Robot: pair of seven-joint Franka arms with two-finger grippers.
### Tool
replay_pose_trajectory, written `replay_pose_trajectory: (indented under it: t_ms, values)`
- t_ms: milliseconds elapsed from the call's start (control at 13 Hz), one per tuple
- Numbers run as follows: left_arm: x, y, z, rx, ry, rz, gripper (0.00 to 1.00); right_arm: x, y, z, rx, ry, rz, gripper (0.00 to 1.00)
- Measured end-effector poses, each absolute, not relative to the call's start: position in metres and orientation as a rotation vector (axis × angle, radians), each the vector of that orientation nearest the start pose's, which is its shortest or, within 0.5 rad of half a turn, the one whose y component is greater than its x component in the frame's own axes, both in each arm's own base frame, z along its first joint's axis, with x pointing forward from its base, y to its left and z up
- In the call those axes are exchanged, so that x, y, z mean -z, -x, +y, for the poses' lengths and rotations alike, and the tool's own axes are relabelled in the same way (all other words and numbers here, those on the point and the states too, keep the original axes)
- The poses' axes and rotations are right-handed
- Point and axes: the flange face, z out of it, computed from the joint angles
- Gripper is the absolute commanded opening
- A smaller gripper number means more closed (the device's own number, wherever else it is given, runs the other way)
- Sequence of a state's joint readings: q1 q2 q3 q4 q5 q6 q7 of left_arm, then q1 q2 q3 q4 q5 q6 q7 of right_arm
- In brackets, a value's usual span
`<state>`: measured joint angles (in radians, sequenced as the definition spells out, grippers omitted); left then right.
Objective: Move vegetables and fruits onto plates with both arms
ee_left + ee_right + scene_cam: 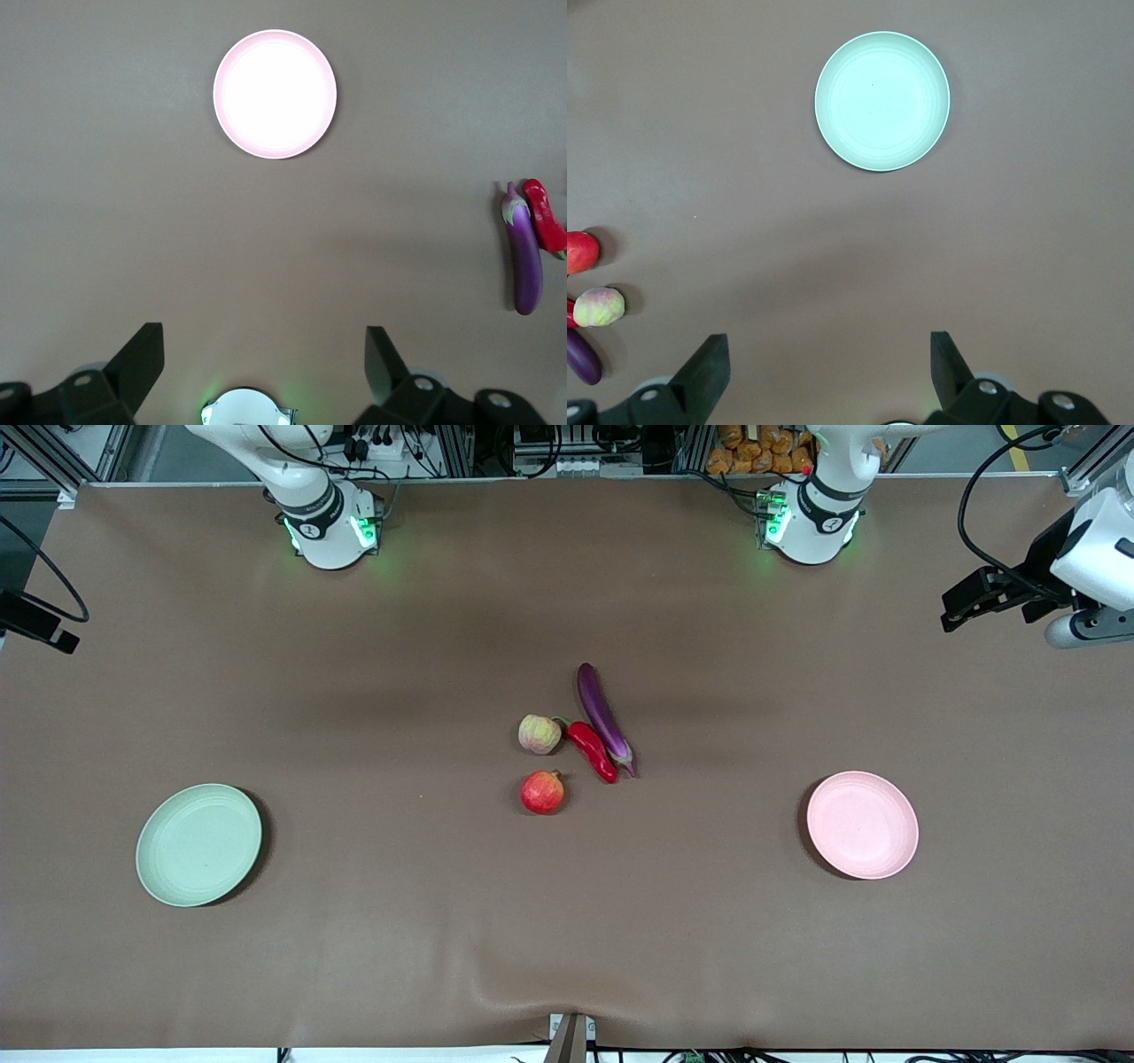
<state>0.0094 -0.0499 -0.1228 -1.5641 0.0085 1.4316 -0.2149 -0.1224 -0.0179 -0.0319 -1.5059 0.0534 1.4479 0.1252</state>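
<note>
Two plates (198, 844) (862, 825), two vegetables (603, 716) (592, 750), two fruits (539, 733) (542, 792), two arms (310, 500) (828, 491).

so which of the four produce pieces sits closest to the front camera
The round red pomegranate-like fruit: it lies lowest in the front view, below the apple, chili pepper and eggplant.

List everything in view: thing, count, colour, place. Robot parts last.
eggplant: 1, glossy purple, mid-table, touching the chili pepper.
chili pepper: 1, red with green stem, between eggplant and apple.
apple: 1, pale yellow-green with pink blush, beside the chili's stem.
pomegranate-like fruit: 1, red, nearer the front camera than the apple.
green plate: 1, pale green, bare, toward the right arm's end.
pink plate: 1, pale pink, bare, toward the left arm's end.
table: 1, brown cover.
left gripper: 1, black, open, raised over bare table, waiting.
right gripper: 1, black, open, raised over bare table, waiting.
</note>
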Motion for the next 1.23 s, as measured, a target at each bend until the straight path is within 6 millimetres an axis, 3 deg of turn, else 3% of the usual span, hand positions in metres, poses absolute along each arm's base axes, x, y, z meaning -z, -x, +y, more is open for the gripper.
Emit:
replay_pose_trajectory:
  t_ms: [923,1231]
  values:
    - [-0.636,-0.521,-0.061,-0.146,3.104,-0.159,1.00,-0.652,-0.532,-0.076,-0.066,3.057,0.419,1.00]
    - [-0.616,-0.521,-0.067,-0.204,3.095,-0.178,1.00,-0.652,-0.532,-0.075,-0.068,3.057,0.419,1.00]
